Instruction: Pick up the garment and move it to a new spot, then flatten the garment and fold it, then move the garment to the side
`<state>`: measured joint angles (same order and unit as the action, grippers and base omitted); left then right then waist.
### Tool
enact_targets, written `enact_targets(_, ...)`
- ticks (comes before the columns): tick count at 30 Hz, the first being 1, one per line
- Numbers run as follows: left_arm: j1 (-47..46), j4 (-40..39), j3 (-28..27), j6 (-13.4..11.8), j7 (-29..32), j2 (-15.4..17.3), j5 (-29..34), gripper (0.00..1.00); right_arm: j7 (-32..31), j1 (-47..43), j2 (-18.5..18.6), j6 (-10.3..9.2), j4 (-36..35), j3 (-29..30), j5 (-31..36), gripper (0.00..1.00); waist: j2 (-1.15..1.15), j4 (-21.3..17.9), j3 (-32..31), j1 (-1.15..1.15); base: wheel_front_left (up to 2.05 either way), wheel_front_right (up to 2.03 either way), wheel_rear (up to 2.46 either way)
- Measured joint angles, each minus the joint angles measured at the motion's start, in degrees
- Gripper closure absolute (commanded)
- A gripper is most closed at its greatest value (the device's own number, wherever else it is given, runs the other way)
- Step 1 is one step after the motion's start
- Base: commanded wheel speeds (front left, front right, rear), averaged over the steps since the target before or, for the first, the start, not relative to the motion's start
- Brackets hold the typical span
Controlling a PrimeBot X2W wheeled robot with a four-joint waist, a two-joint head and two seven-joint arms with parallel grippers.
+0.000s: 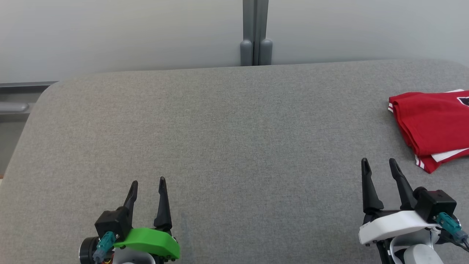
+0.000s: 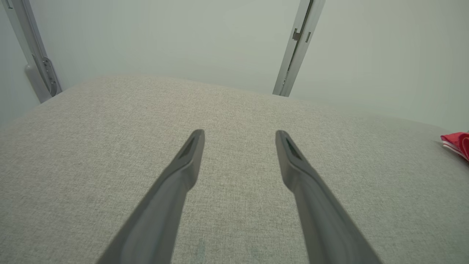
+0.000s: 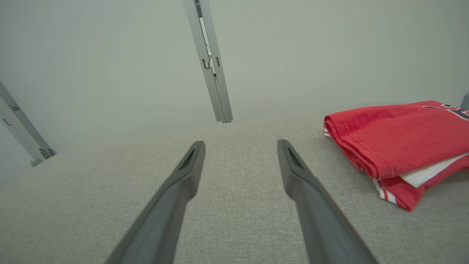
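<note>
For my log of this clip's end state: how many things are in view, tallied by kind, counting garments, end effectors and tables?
Red garment, folded: 1
End effectors: 2, the left end effector and the right end effector, both open
Grey table: 1
Total: 4

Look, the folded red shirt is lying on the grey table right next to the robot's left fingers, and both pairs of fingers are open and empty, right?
Not quite. The folded red shirt lies on the grey table next to the right gripper, not the left gripper. The head view shows this. Both are open and empty, as you said.
</note>
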<state>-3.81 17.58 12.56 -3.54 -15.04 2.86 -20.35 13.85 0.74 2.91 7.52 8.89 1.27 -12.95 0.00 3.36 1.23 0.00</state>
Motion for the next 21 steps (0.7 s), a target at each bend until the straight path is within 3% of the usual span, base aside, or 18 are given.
enact_targets(20,0.01,-0.29,0.38,-0.48,0.00,0.00,-0.19,0.00,-0.12,-0.18,-0.04,0.00,0.92,-0.15,0.66,0.00,0.00,0.13,0.29,0.00,0.00,0.00,0.00)
enact_targets(21,0.01,-0.12,0.42,-0.48,0.02,-0.01,-0.19,1.00,-0.12,-0.26,-0.08,0.01,1.11,-0.15,0.64,1.00,0.00,0.12,0.28,0.00,0.00,0.00,0.00)
